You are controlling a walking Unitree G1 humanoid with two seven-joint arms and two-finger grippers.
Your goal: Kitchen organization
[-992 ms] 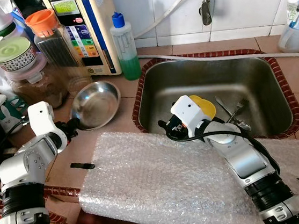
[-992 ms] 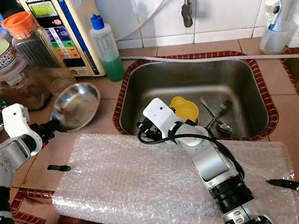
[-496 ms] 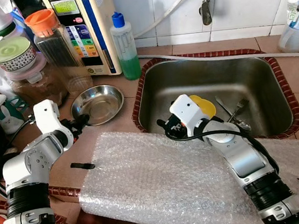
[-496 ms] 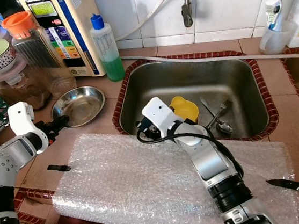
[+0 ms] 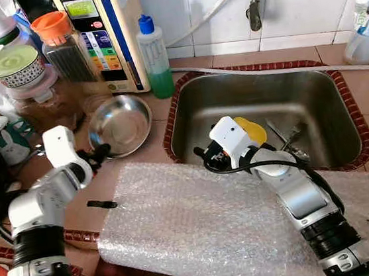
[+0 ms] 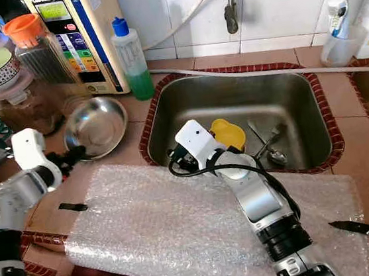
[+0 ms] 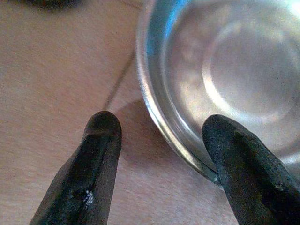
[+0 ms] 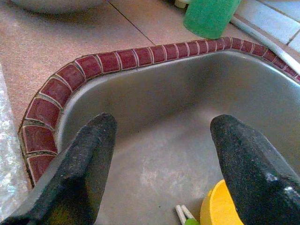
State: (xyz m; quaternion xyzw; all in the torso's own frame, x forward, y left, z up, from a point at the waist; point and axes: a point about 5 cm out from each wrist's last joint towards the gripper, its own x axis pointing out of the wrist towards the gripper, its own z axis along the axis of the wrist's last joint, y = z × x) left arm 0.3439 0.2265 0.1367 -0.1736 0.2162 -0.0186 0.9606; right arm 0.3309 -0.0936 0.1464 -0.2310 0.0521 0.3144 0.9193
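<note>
While my left gripper [image 7: 157,140] stood wide open, its two black fingers [image 7: 96,154] straddled the near rim of the round shiny steel bowl [image 5: 120,123]; one finger lay over the bowl's edge, the other over the bare brown tiled counter [image 5: 143,153], and whether either pressed the metal I could not tell. The bowl sat tilted, its far side raised toward the jars beyond my fingertips.

My right gripper [image 8: 161,154] hung over the near left corner of the stainless steel sink [image 5: 260,96], fingers spread wide and holding nothing. Just to its right sat the small yellow plastic cup [image 5: 253,129], with a steel spoon and fork [image 5: 290,140] lying on the sink floor beyond it.

Behind my left fingers stood a clear squeeze bottle of green liquid with a blue cap [image 5: 154,56], a cream appliance with a panel of coloured buttons [image 5: 101,37] whose top line of lettering was too small to read, and a glass jar with an orange lid [image 5: 61,49]. A sheet of clear bubble wrap [image 5: 200,213] lay on the counter beneath my right arm, a small black strip [image 5: 102,204] beside its left edge.
</note>
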